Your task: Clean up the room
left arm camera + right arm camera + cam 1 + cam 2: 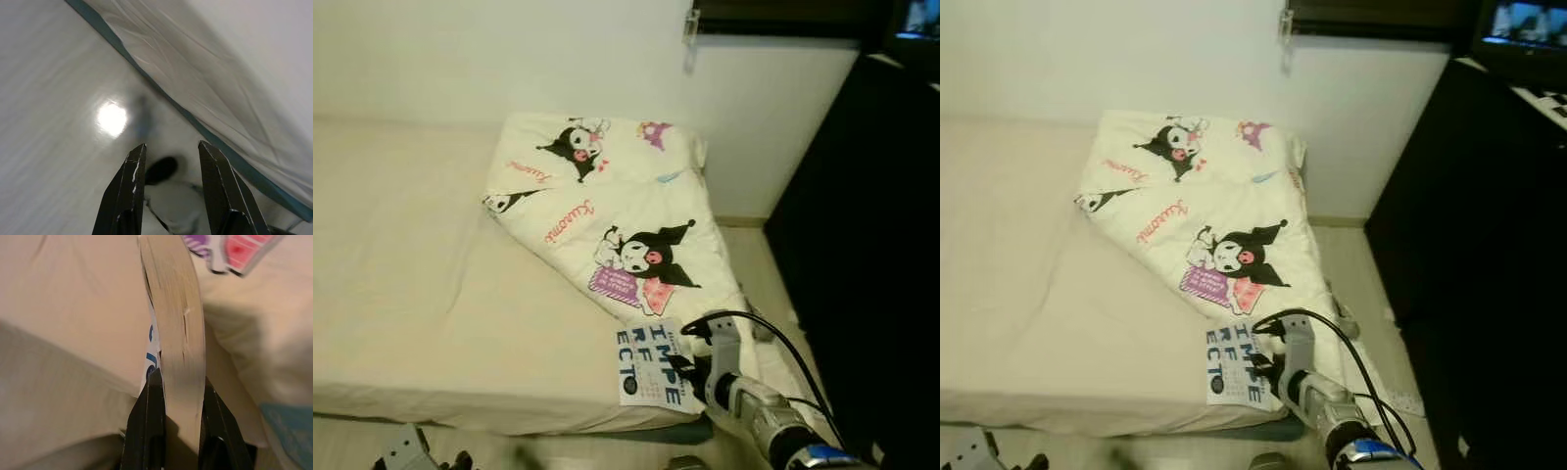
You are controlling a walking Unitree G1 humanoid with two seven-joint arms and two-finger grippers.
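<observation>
Right gripper (178, 396) clamped on thick white paperback book with blue lettering (652, 364), at cream mattress (431, 294) corner beside cartoon-print white duvet (626, 215). Left gripper (171, 161) fingers apart over glossy floor (54, 122).

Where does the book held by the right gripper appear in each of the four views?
Left eye view: book, lower middle, at the bed's near corner.
Right eye view: book, lower middle.
Right wrist view: book edge-on between the right gripper fingers.
Left wrist view: not in it.
Shared landmark: cartoon-print blanket.
</observation>
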